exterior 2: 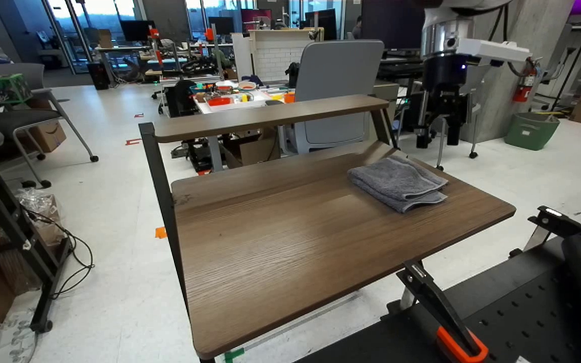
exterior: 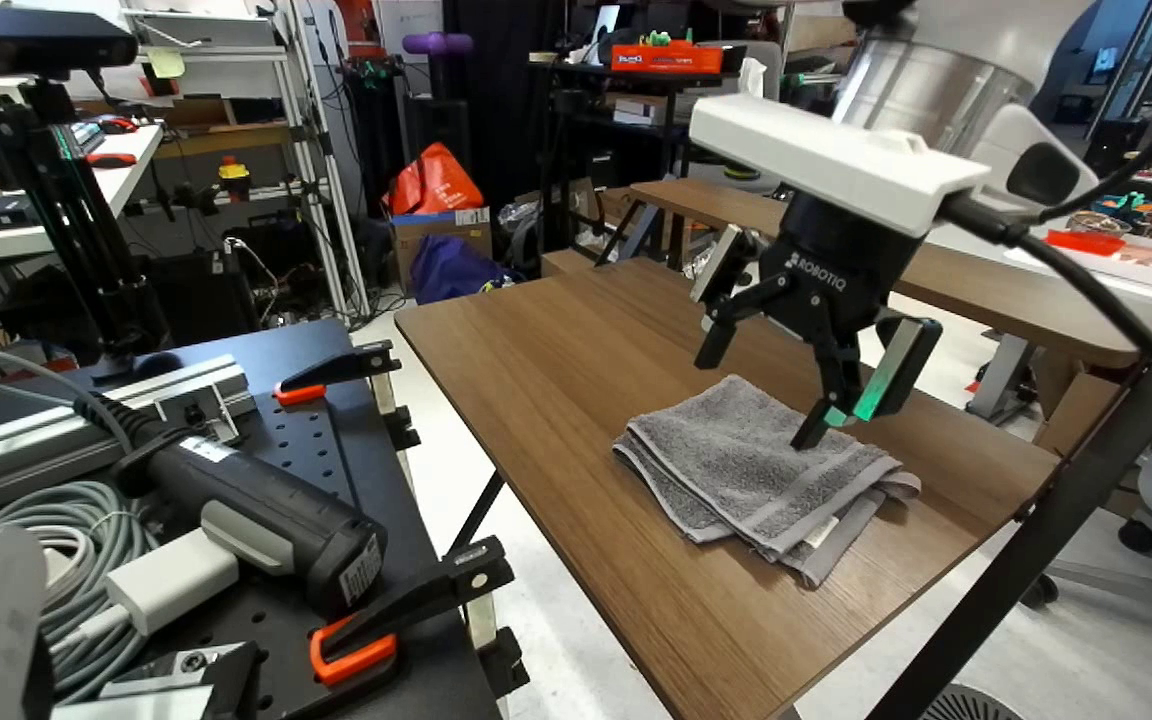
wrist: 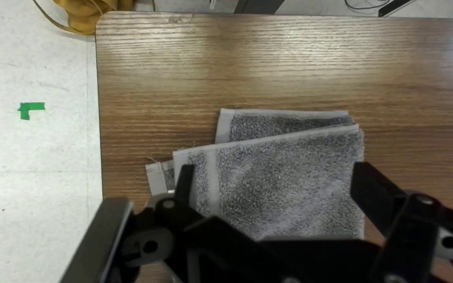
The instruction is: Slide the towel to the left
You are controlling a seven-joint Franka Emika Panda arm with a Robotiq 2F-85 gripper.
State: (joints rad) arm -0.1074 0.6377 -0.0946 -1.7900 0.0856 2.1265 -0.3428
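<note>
A folded grey towel (exterior: 736, 460) lies on the brown wooden table. It also shows in an exterior view (exterior 2: 396, 181), near one end of the tabletop, and in the wrist view (wrist: 285, 177). Its layers are slightly offset, and its lower part in the wrist view is hidden by the gripper. My gripper (exterior: 760, 388) is open and empty, with its fingers pointing down above the towel. It also shows in an exterior view (exterior 2: 438, 140). In the wrist view the open fingers (wrist: 273, 175) stand over opposite sides of the towel, apart from it.
The wooden tabletop (exterior 2: 270, 242) has a raised shelf (exterior 2: 270, 117) along one long side, on dark metal posts (exterior 2: 159, 201). A black workbench (exterior: 296, 470) with clamps, cables and a handheld tool stands across a narrow gap. A grey chair (exterior 2: 338, 91) stands behind the shelf.
</note>
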